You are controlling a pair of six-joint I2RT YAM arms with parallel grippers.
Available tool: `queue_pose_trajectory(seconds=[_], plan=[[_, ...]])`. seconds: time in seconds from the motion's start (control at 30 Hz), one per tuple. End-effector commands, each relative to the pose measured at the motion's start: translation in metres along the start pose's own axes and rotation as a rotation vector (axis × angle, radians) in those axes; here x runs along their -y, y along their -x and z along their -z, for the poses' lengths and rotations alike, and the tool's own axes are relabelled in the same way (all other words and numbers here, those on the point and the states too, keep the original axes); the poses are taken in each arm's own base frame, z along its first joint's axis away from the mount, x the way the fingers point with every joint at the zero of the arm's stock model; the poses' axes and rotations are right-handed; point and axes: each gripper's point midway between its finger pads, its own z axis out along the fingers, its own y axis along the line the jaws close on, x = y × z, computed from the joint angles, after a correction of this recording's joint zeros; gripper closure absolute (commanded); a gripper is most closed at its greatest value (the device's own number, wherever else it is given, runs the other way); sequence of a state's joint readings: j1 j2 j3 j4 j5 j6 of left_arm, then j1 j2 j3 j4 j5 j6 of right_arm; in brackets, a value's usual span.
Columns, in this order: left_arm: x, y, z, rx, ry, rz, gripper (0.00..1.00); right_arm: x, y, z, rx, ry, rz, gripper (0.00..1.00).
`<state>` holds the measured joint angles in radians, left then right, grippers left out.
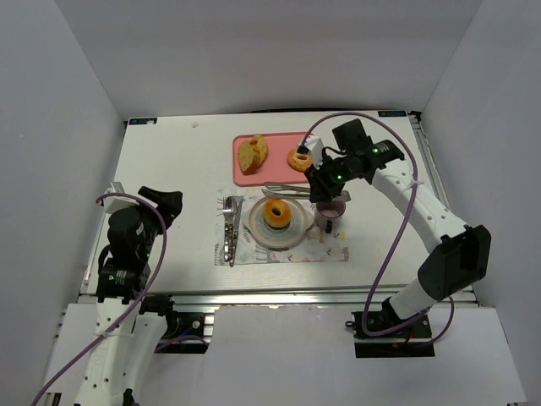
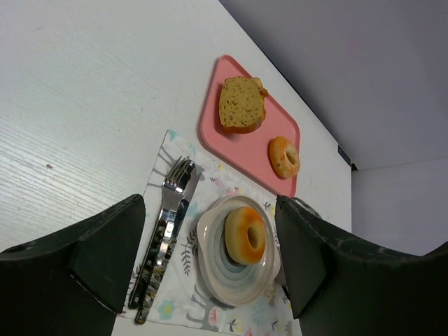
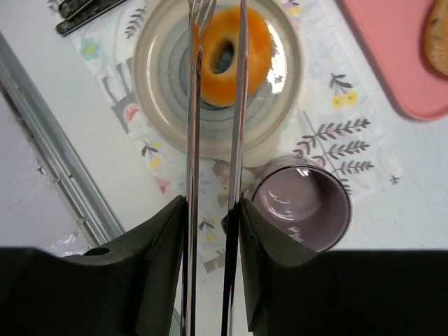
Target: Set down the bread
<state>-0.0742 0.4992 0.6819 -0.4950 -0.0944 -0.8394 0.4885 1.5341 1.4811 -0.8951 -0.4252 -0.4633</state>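
The bread (image 1: 276, 212), a deep orange-golden ring, lies flat in the middle of the pale round plate (image 1: 251, 230) on a patterned placemat. My right gripper (image 1: 325, 190) hovers just right of the plate, shut on a pair of metal tongs (image 1: 287, 190). In the right wrist view the gripper (image 3: 213, 203) presses both arms of the tongs (image 3: 192, 140), which run forward over the bread (image 3: 231, 56) with a gap between them. I cannot tell whether the tips touch it. My left gripper (image 2: 210, 203) stands open and empty at the table's left, looking at the bread (image 2: 246, 234).
A pink tray (image 1: 283, 173) at the back holds a brown loaf chunk (image 1: 252, 152) and a paler ring (image 1: 298, 160). A purple cup (image 3: 302, 210) stands right of the plate, under my right gripper. A fork and knife (image 1: 230, 228) lie left of the plate on the placemat (image 1: 334, 252).
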Motion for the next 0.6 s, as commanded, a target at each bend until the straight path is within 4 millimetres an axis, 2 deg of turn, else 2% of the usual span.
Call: queue_pose_trajectory(seconds=[0.0, 0.07, 0.1, 0.13, 0.2, 0.27, 0.3, 0.4, 0.57], plan=[[0.000, 0.003, 0.002, 0.010, 0.004, -0.002, 0.16, 0.030, 0.021, 0.014, 0.066, -0.087, -0.024, 0.60], [0.000, 0.003, 0.002, 0.009, 0.003, -0.002, 0.16, 0.058, 0.031, 0.017, 0.111, -0.144, -0.056, 0.60], [0.000, 0.002, 0.002, 0.008, 0.002, -0.002, 0.16, 0.077, 0.025, 0.014, 0.097, -0.171, -0.089, 0.60], [0.000, 0.002, 0.002, 0.008, 0.004, -0.002, 0.16, 0.091, 0.032, 0.019, 0.110, -0.206, -0.078, 0.60], [0.001, 0.002, 0.001, 0.006, 0.002, -0.002, 0.16, 0.121, 0.023, 0.012, 0.072, -0.261, -0.109, 0.60], [0.000, 0.002, 0.001, 0.006, 0.004, -0.003, 0.16, 0.141, 0.026, 0.016, 0.076, -0.302, -0.107, 0.60], [0.001, 0.002, 0.000, 0.006, 0.002, -0.002, 0.16, 0.150, 0.025, 0.009, 0.071, -0.308, -0.105, 0.60], [0.001, 0.003, 0.000, 0.009, 0.001, 0.005, 0.16, 0.160, 0.029, 0.003, 0.077, -0.308, -0.095, 0.60], [0.000, 0.001, -0.002, 0.008, 0.002, 0.011, 0.16, 0.152, 0.054, -0.011, 0.146, -0.189, -0.193, 0.60]])
